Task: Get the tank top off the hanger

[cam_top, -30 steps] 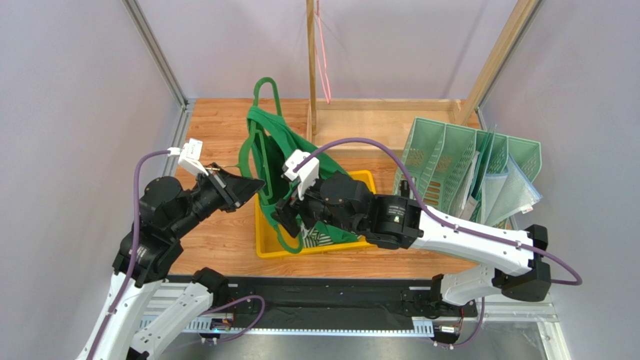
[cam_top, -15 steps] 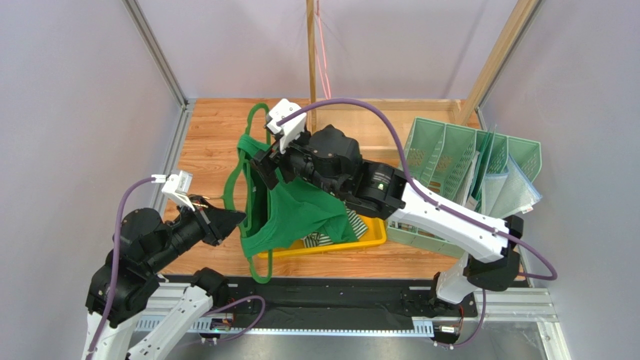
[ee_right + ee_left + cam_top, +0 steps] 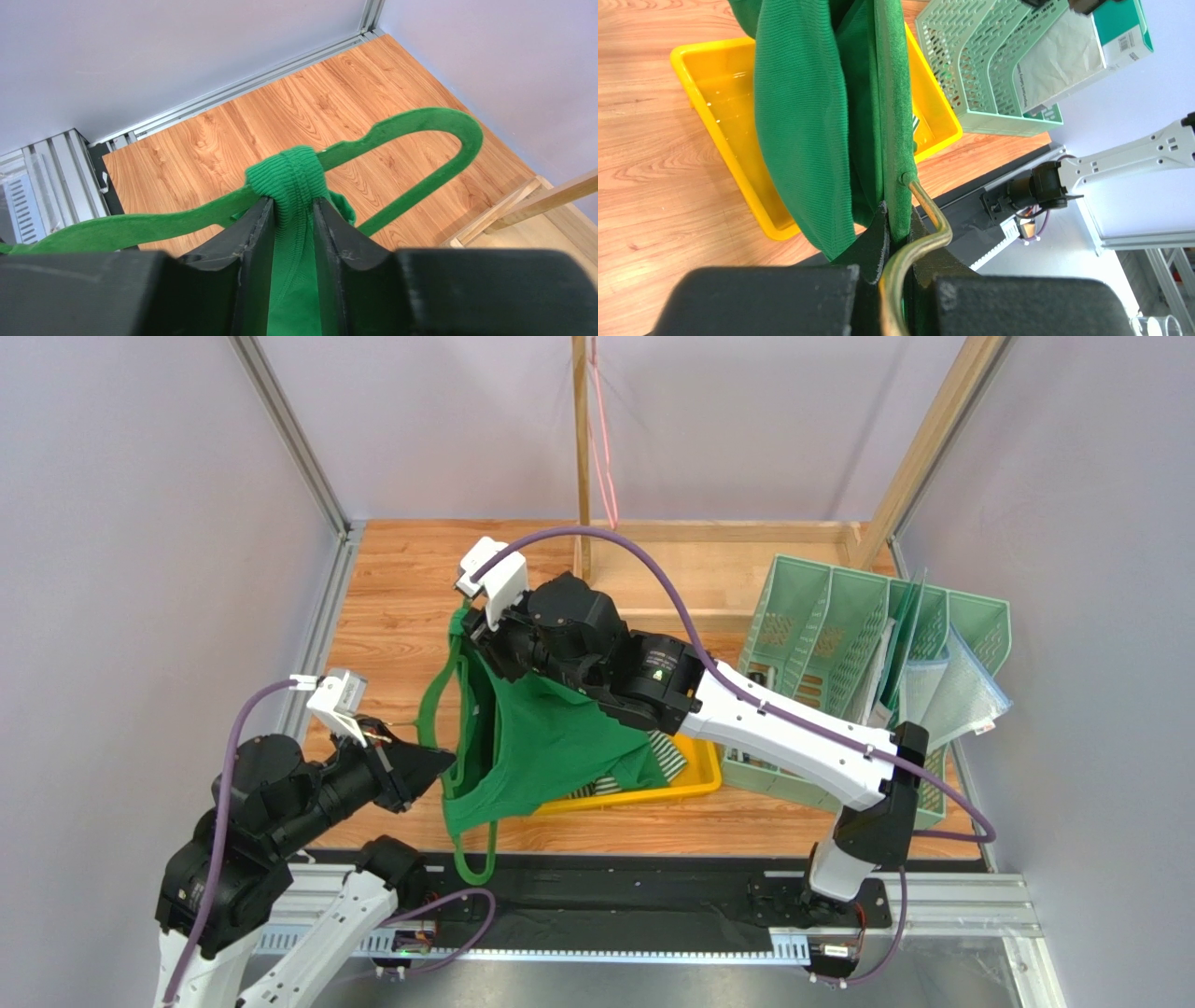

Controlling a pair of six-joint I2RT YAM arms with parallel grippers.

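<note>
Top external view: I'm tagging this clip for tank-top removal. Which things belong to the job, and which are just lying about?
In the job: green tank top; green hanger; left pincer, shut on the hanger; right pincer, shut on the tank top.
Lying about: yellow tray; mint-green file rack; wooden post.

Green tank top [image 3: 540, 735], draped on green hanger [image 3: 428, 115]

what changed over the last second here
The right gripper rose from the yellow bin, swung out and left, and closed on the tank top strap at the hanger. The left gripper, shut on the hanger, pulled back toward the near edge. The yellow bin shifted a little to the right; the green file rack stayed put.
</note>
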